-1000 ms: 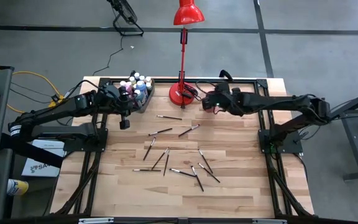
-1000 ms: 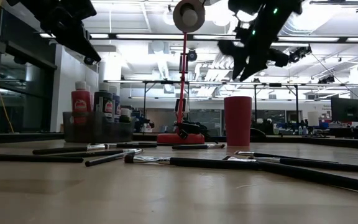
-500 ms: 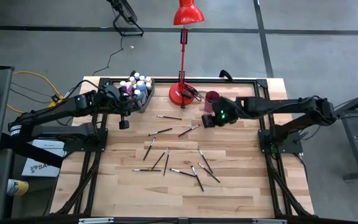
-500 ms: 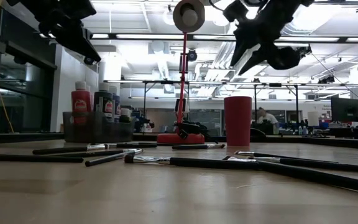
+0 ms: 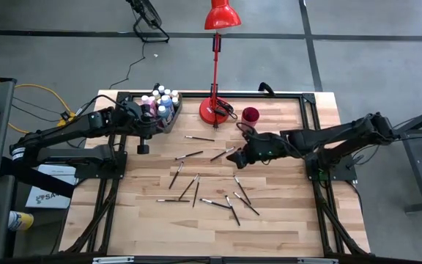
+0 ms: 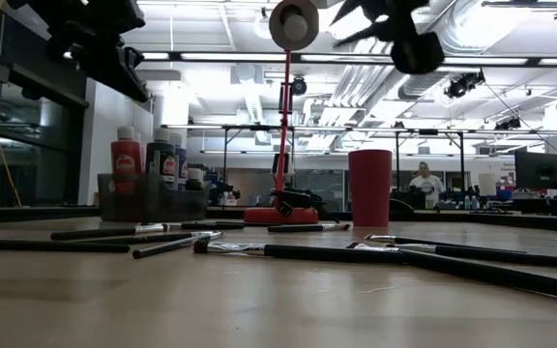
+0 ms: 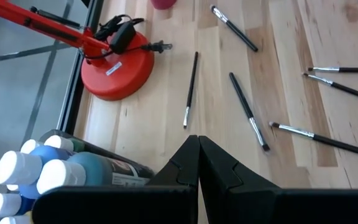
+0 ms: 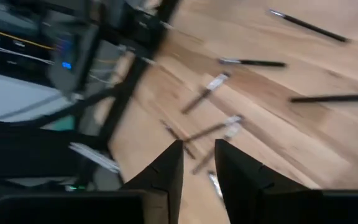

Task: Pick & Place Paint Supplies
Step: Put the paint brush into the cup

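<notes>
Thin dark-handled paintbrushes (image 5: 196,187) lie scattered mid-frame on the wooden bench (image 5: 284,220), the right pincer (image 5: 239,157) hovering slightly parted and empty above them (left pincer (image 5: 142,147) closed beside the white-capped paint bottles (image 5: 160,101), upper left).

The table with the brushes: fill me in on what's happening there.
About ten paintbrushes lie scattered on the wooden table; the paint bottles already stand in the grey bin. The right gripper hangs over the brushes below the dark red cup, fingers slightly apart, holding nothing. The left gripper waits shut beside the bin.
</notes>
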{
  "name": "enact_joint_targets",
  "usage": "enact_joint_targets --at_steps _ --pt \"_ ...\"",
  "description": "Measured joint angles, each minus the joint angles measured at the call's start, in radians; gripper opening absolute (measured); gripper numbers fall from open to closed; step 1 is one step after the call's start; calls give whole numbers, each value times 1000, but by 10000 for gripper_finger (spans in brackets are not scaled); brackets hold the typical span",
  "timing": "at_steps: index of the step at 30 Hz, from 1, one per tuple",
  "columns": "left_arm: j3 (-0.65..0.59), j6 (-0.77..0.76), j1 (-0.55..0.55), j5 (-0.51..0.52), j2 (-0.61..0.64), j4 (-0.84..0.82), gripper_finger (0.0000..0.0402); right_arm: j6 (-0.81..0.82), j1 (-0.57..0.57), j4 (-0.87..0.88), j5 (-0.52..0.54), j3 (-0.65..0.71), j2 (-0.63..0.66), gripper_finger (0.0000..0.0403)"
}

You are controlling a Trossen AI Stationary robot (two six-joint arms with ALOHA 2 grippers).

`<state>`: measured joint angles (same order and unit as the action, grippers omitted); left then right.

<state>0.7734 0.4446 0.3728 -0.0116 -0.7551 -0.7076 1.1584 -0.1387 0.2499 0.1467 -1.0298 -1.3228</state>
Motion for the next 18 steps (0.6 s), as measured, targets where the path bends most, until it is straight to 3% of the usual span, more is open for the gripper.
enact_joint_targets --at_steps 4,8,13,18 --pt "0 0 0 -1 0 -4 0 -2 -27 -50 40 -1 0 65" --pt "-15 0 0 -37 33 16 0 -30 -43 22 64 -65 -14 46" --pt "-92 -22 0 -127 148 97 0 -89 -45 260 66 -247 -89 24" --pt "-148 -34 0 -290 301 234 0 -5 -23 559 54 -392 -220 7"
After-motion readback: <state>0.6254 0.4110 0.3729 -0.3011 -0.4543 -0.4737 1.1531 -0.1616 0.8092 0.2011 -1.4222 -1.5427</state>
